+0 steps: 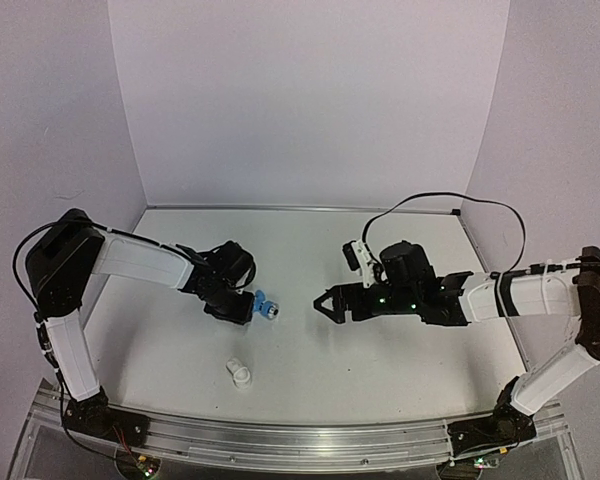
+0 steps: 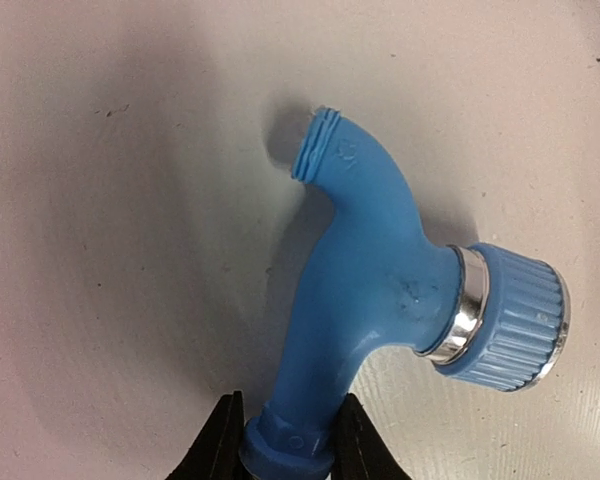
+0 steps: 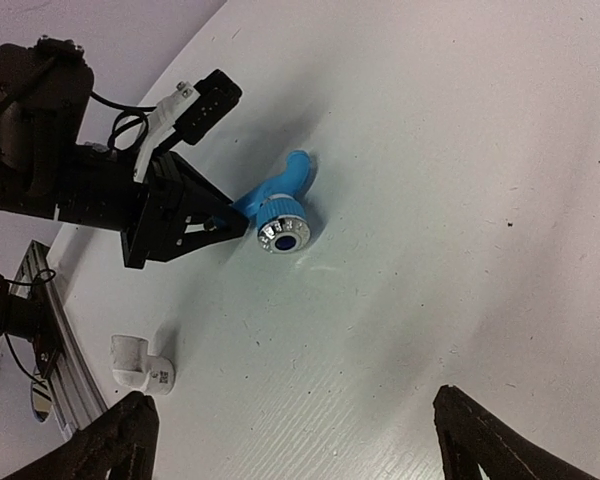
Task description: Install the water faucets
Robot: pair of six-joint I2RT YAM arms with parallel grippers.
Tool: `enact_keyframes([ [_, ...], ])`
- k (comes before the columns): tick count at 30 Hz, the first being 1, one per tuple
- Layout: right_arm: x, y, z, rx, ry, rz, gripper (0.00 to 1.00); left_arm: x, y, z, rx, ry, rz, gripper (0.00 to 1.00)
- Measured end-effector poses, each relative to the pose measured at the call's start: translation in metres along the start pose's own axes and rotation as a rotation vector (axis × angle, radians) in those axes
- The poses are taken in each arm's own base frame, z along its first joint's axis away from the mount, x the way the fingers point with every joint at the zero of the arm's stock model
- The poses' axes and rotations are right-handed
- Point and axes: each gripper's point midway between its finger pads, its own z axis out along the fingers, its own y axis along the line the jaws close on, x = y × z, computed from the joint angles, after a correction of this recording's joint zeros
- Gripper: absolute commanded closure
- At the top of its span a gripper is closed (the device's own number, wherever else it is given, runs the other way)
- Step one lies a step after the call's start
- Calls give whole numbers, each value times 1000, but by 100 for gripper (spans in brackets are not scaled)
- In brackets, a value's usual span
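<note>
The light-blue faucet (image 1: 264,304) lies just above the white table, held by its threaded base in my left gripper (image 1: 242,308). In the left wrist view the faucet (image 2: 370,290) fills the frame, spout pointing away and its blue ribbed knob to the right; the black fingers (image 2: 218,445) press both sides of its base. My right gripper (image 1: 325,305) is open and empty, facing the faucet from the right with a gap between them. The right wrist view shows the faucet (image 3: 280,205) and my left gripper (image 3: 180,215) ahead.
A small white cylindrical fitting (image 1: 239,373) lies on the table in front of the left gripper, also in the right wrist view (image 3: 140,363). White walls enclose the table on three sides. A metal rail (image 1: 300,440) runs along the near edge.
</note>
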Motion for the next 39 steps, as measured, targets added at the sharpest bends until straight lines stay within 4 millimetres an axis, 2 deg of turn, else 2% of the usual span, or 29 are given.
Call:
enact_keyframes([
  [4,0,5,-3,-17,-1,-71,3,0,-18,-7,97,21,-30,100],
  [7,-2,11,-9,-38,-14,-149,3,-3,-43,-28,247,45,-64,100],
  [11,-4,29,-18,-113,-20,-288,5,-10,-91,-74,560,83,-95,100],
  [15,1,57,-38,-242,-39,-474,6,-8,-138,-135,913,149,-75,100],
  [20,-2,93,-74,-401,-123,-679,9,17,-157,-194,1147,254,-22,100],
  [24,-2,109,-87,-487,-164,-787,9,29,-167,-225,1244,302,27,100],
  [27,0,117,-91,-532,-172,-836,10,38,-174,-239,1287,337,57,100],
  [31,-14,130,-90,-567,-201,-890,10,49,-179,-243,1304,388,65,100],
  [39,-27,150,-90,-645,-221,-946,33,55,-182,-239,1307,434,56,100],
])
